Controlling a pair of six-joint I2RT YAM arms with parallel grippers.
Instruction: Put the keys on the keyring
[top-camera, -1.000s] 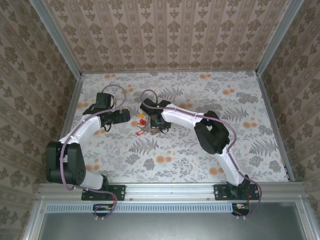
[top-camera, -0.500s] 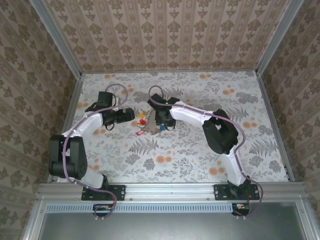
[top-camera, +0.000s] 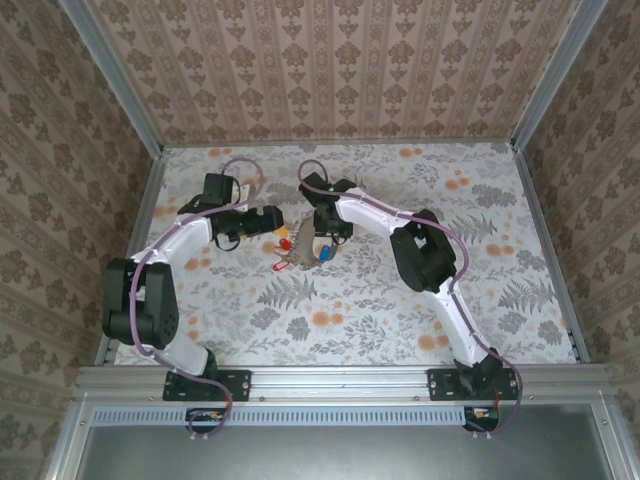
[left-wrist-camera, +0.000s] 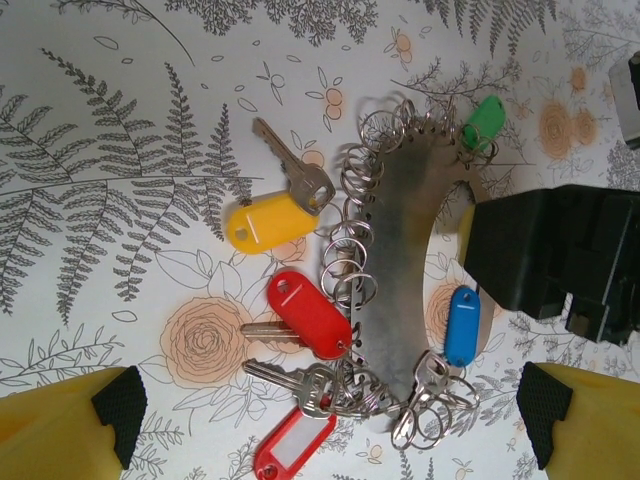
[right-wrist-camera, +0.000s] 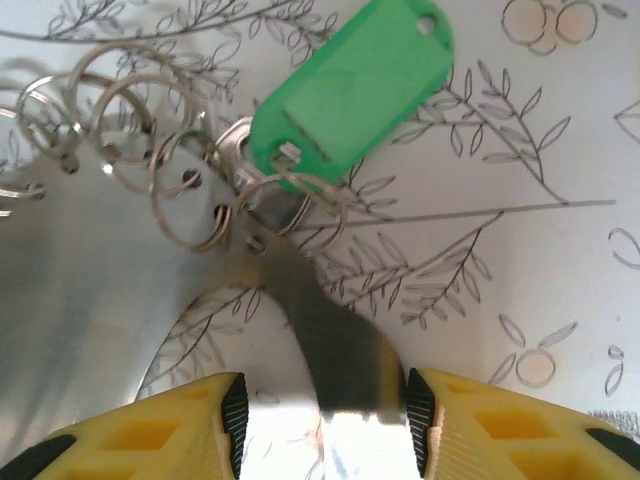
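Top cam, near edge: both arm bases sit on the rail, arms stretched over the floral counter (top-camera: 380, 330) and meeting left of centre at the keyring (top-camera: 305, 250). The left wrist cam shows it as a curved flat metal plate w/ small split rings (left-wrist-camera: 345, 215) all along its outer edge.

The left gripper (left-wrist-camera: 325, 420) hangs above it, jaws wide apart, yellow fingers (left-wrist-camera: 60, 430) at the bottom corners, touching nothing.

The keys (left-wrist-camera: 300, 385) bunch on the plate's left side. Nearest is a clear-windowed red tag (left-wrist-camera: 293, 447), then two bare blades at the ring cluster and a solid red tag (left-wrist-camera: 308, 312). Further out is a yellow tag (left-wrist-camera: 262, 222) w/ its key angled away. Can't tell whether each is hooked to a ring.

The blue tag (left-wrist-camera: 462, 325) lies in the inner curve, the green tag (left-wrist-camera: 484, 122) at the far tip, joined to a split ring per the right wrist cam.

Right gripper (right-wrist-camera: 318, 425): jaws part open astride the plate's narrow arm near the green tag, a pad to either side.
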